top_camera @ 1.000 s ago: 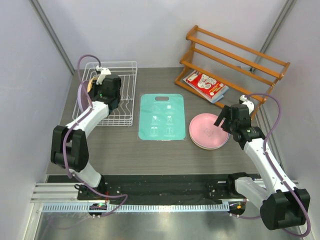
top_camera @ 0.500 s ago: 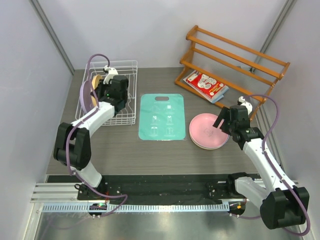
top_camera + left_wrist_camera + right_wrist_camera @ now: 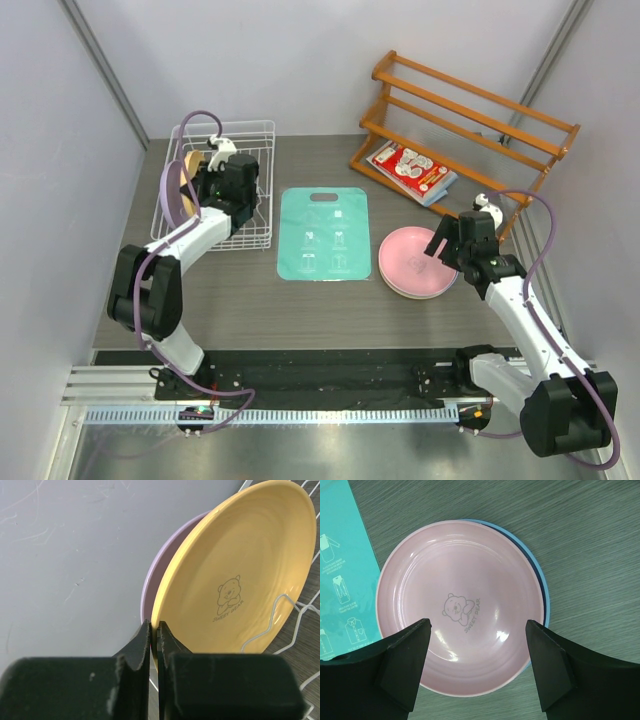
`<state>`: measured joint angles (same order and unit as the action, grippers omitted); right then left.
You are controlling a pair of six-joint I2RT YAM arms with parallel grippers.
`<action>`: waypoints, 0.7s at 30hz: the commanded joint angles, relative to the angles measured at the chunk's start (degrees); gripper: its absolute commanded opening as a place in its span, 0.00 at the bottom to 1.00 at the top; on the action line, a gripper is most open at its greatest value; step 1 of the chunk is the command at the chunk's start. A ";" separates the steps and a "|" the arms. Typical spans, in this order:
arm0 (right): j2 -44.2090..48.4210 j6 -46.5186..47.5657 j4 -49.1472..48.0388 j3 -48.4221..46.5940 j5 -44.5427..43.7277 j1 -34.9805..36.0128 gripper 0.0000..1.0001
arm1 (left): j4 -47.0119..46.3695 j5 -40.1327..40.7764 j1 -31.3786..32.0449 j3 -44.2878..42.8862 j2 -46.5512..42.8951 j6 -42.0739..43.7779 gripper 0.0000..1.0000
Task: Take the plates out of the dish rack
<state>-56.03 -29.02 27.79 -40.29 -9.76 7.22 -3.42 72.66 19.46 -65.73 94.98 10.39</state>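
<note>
The dish rack (image 3: pixel 262 130) sits at 10 o'clock on the counter (image 3: pixel 300 310), against the left wall. Inside it 2 plates stand on edge: a yellow plate (image 3: pixel 240 570) with a small bear print and, right behind it, a lilac plate (image 3: pixel 162 555) showing only as a thin crescent. The left fingers (image 3: pixel 142 640) are clenched on the yellow plate's rim at its 7 o'clock edge, the rim running down into the narrow slit between them.

At 3 o'clock from the teal mat (image 3: pixel 323 235), the other 2 plates lie flat and stacked: a pink plate (image 3: pixel 460 580) on top of a blue plate (image 3: pixel 542 587), of which only a sliver shows at 3 o'clock. The right fingers (image 3: pixel 415 645) hover spread wide above the pink plate, grasping nothing.

A wooden rack (image 3: pixel 470 100) stands at 1 o'clock on the counter, with a red and white packet (image 3: pixel 410 170) on its lowest shelf.
</note>
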 commanded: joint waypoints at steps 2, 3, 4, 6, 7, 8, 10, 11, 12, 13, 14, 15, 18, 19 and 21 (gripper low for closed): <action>0.31 0.19 -1.86 0.04 0.62 -0.10 0.82 | -5.55 2.75 0.75 -0.97 -3.57 1.82 0.00; 0.31 0.01 -1.86 0.04 0.62 -0.19 0.82 | -5.46 2.66 0.75 -1.15 -3.83 2.08 0.00; 0.22 0.10 -1.78 0.04 0.71 -0.11 0.82 | -5.54 2.92 0.84 -1.24 -4.27 2.26 0.00; 0.31 0.19 -1.86 0.04 0.71 -0.19 0.82 | -4.93 2.66 0.93 -1.41 -5.06 2.53 0.00; 0.31 0.10 -1.86 0.13 0.62 -0.11 0.82 | -4.58 2.40 0.93 -1.33 -5.42 2.35 0.00; 0.39 0.10 -1.78 0.13 0.71 -0.10 0.82 | -3.88 1.09 0.93 -1.41 -5.68 2.18 0.00; 0.48 0.10 -1.86 0.21 0.79 -0.19 0.82 | -3.87 1.25 1.01 -1.24 -6.82 1.74 0.00; 0.57 0.19 -1.86 0.22 0.79 -0.11 0.82 | -3.70 0.82 1.01 -1.24 -7.09 1.82 0.00; 0.48 0.10 -1.86 0.22 0.79 -0.10 0.82 | -3.18 1.07 1.10 -1.59 -7.18 1.74 0.00; 0.48 0.10 -1.95 0.22 0.71 -0.19 0.82 | -2.65 1.08 1.10 -2.29 -7.35 1.82 0.00; 0.48 0.10 -1.86 0.13 0.88 -0.11 0.82 | -2.12 0.90 1.19 -2.47 -7.70 1.91 0.00; 0.48 0.10 -1.95 0.13 0.80 -0.19 0.82 | -1.94 0.81 1.36 -2.73 -8.05 2.09 0.00; 0.31 0.10 -2.04 0.04 0.88 -0.10 0.82 | -1.85 1.08 1.89 -2.91 -9.72 2.70 0.00; 0.31 0.10 -2.04 0.04 0.97 -0.10 0.82 | -1.77 1.08 2.24 -2.99 -10.16 3.14 0.00; 0.48 0.19 -2.04 0.04 0.97 -0.11 0.82 | -1.50 1.51 2.60 -3.61 -11.39 3.84 0.00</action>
<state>-56.03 -29.02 27.64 -39.88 -9.28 7.22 -2.68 73.45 20.88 -65.89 88.09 13.85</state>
